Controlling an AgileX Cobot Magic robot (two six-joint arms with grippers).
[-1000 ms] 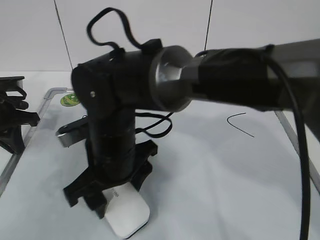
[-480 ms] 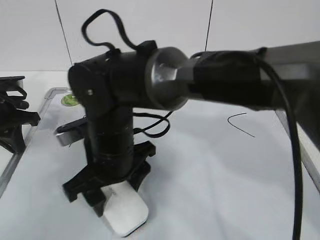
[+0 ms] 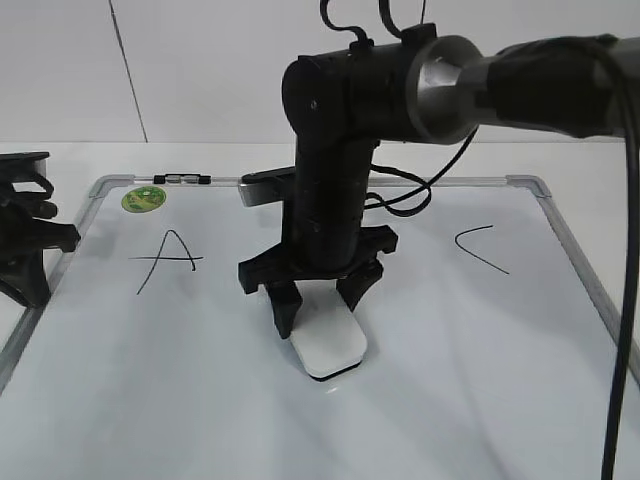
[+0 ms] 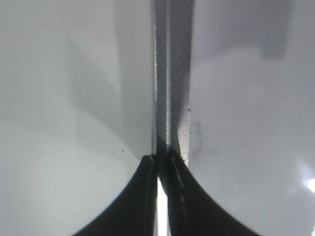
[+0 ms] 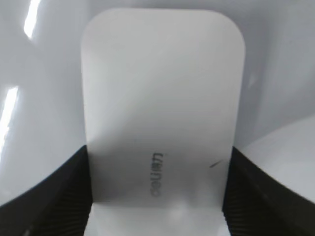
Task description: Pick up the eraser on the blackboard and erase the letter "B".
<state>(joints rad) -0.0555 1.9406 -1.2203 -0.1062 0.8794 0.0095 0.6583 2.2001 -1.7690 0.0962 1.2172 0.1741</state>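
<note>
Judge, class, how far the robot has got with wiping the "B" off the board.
Done: right gripper grips the eraser, pressed on the blackboard. No "B" shows between A and C, though the arm hides part of that spot. Left: confirming it is clean.

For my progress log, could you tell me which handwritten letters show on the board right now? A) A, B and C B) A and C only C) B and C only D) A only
B: the blackboard shows only A and C; the claw holds the eraser between them.
</note>
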